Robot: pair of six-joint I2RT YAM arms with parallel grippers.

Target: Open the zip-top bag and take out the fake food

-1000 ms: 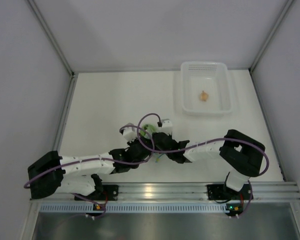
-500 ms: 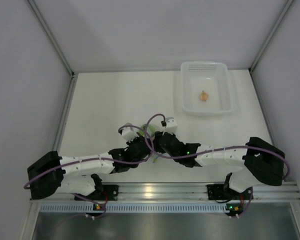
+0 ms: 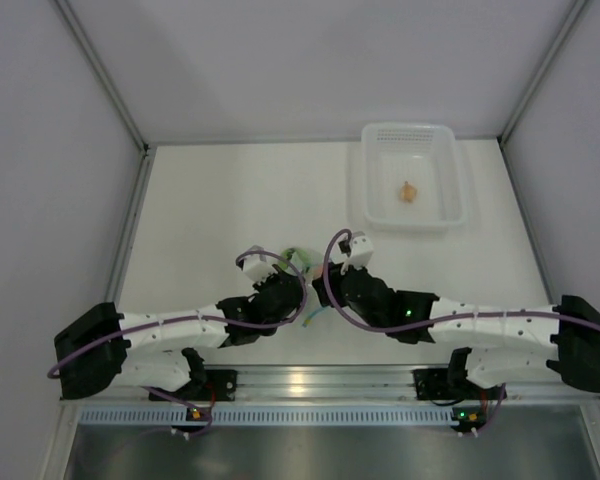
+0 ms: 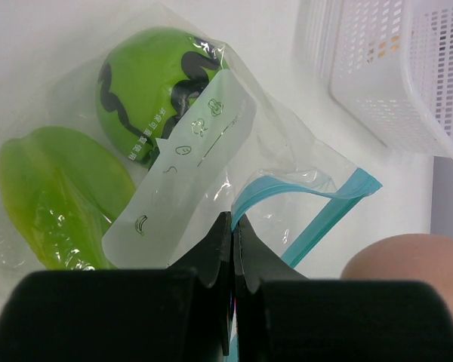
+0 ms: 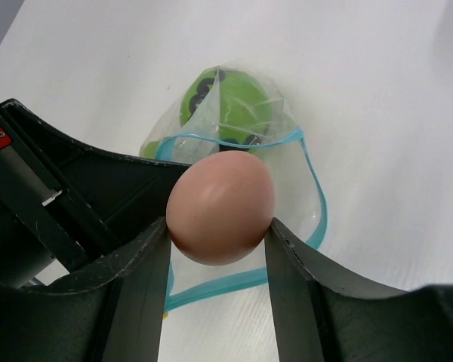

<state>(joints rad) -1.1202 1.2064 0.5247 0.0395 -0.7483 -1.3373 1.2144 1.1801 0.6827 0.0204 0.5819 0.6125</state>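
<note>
A clear zip-top bag [image 4: 287, 143] lies on the white worktop [image 3: 230, 200] between the two arms, its blue-zipped mouth gaping open. The left gripper [image 4: 232, 222] has its jaws pinched tight on the bag's edge. Inside sit a green ball [image 4: 143, 90] with a dark zigzag and a lime-green piece [image 4: 53, 196]. The right gripper [image 5: 217, 226] holds a peach toy egg [image 5: 220, 200] between half-spread jaws, just at the bag's mouth. Well apart, a white basket [image 3: 458, 200] holds a small orange piece [image 3: 407, 190].

White tabletop [image 3: 210, 200], pale grey walls [image 3: 330, 60], aluminium rail [image 3: 320, 380] along near edge
</note>
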